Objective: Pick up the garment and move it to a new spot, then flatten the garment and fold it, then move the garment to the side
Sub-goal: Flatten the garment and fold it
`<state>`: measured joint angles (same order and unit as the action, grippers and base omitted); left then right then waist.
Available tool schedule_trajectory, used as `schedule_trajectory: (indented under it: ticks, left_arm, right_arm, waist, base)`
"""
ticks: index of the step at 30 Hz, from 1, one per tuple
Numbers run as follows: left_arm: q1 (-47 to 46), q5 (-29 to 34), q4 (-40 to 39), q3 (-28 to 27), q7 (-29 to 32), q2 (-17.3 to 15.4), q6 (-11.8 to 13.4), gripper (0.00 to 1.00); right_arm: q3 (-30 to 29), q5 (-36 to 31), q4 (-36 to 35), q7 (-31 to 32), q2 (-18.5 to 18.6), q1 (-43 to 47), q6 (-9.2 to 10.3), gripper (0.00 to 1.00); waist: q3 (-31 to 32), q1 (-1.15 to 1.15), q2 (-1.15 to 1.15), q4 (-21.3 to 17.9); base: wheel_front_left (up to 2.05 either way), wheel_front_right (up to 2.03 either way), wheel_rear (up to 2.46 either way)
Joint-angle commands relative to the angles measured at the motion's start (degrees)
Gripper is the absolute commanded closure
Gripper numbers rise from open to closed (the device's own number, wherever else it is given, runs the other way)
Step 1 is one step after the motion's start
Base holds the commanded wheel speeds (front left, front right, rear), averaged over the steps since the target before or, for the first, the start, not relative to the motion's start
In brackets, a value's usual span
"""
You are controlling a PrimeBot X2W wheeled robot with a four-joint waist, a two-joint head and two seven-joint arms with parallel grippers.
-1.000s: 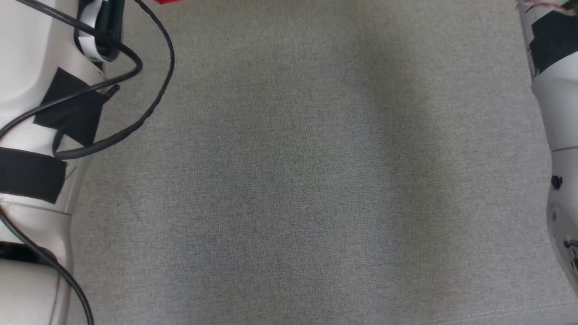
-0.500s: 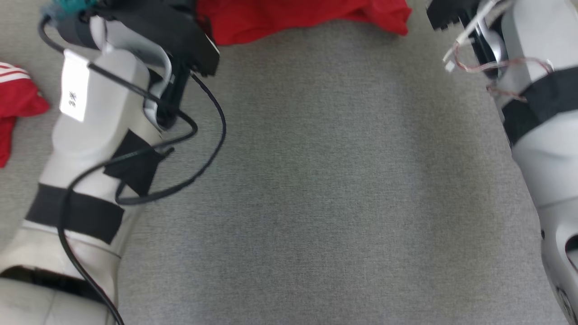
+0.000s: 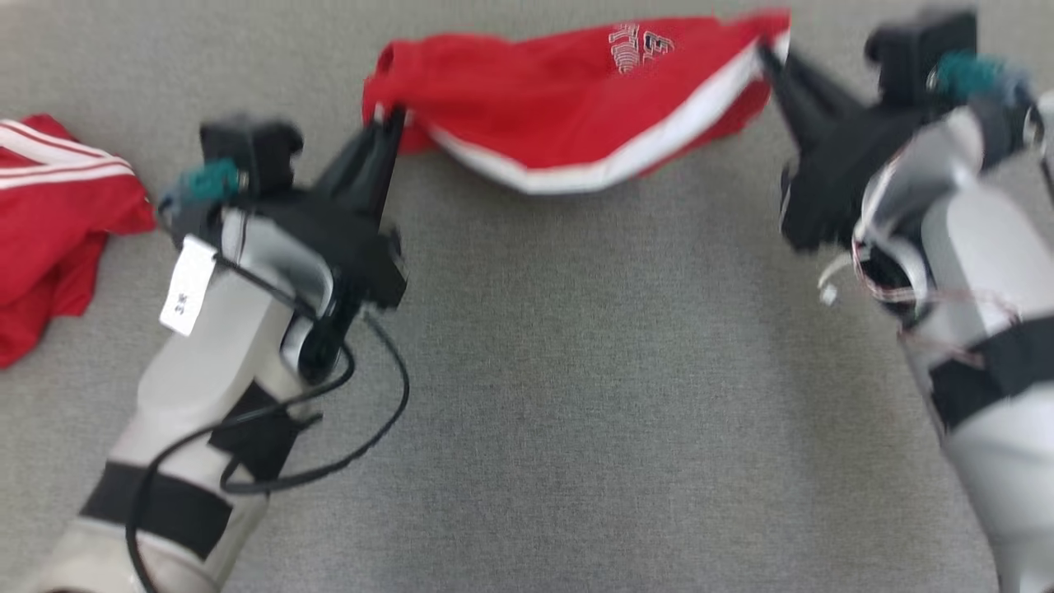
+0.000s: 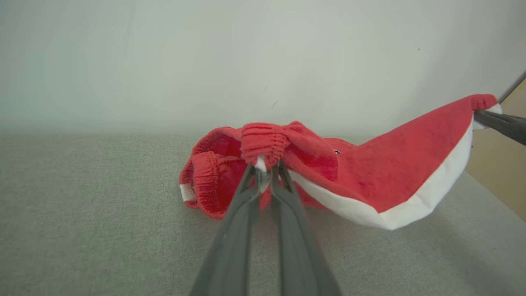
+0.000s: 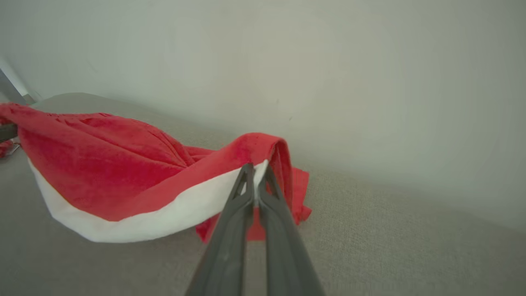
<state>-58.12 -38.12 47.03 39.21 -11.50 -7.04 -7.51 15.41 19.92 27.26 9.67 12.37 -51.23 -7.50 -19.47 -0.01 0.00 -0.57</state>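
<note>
The garment (image 3: 576, 99) is red with a white stripe and white lettering, and it hangs stretched between my two grippers above the grey surface. My left gripper (image 3: 394, 122) is shut on its ribbed waistband end (image 4: 263, 142). My right gripper (image 3: 767, 51) is shut on the opposite end, at the white stripe (image 5: 197, 209). In the left wrist view my left gripper (image 4: 267, 166) pinches the gathered band, and the right gripper's fingers (image 4: 499, 123) show at the far right. In the right wrist view my right gripper (image 5: 257, 169) clamps the fabric's fold. The cloth sags in the middle.
A second red garment with white stripes (image 3: 49, 222) lies crumpled at the far left of the grey fabric surface (image 3: 593, 395). A pale wall (image 4: 263, 61) rises behind the surface. A black cable (image 3: 362, 445) loops off my left forearm.
The head camera has tilted up, bringing the garment, both grippers and the second red garment into the picture. The arms themselves have also moved, lowering both grippers.
</note>
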Motion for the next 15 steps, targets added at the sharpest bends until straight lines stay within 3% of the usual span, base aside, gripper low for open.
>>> schedule_trajectory:
  ticks: [1,3,9,15]
  left_arm:
    - [2.7,-2.0,0.1,-0.1,1.4,-0.5,0.1,1.00]
    - [6.0,-3.5,0.6,0.4,4.2,-1.5,0.1,1.00]
    - [10.8,-4.9,0.9,1.3,7.6,-2.9,0.5,1.00]
    - [16.9,-5.5,-1.4,2.4,12.3,-4.5,3.3,1.00]
  right_arm:
    - [-1.4,1.1,-3.5,3.6,1.1,4.8,0.02,1.00]
    - [-3.6,1.6,-8.5,9.1,1.5,12.2,0.02,1.00]
    - [-5.0,3.5,-16.2,17.7,1.0,22.4,0.01,1.00]
    - [-4.0,5.0,-23.5,28.2,1.9,30.0,0.02,1.00]
  waist:
    - [2.2,0.01,0.00,0.0]
    - [3.5,0.01,0.00,0.2]
    - [5.8,0.01,0.00,0.3]
    - [8.5,0.01,0.00,0.2]
  base:
    - [0.00,0.00,0.00]
    - [0.00,0.00,0.00]
    - [0.00,0.00,0.00]
    - [0.00,0.00,0.00]
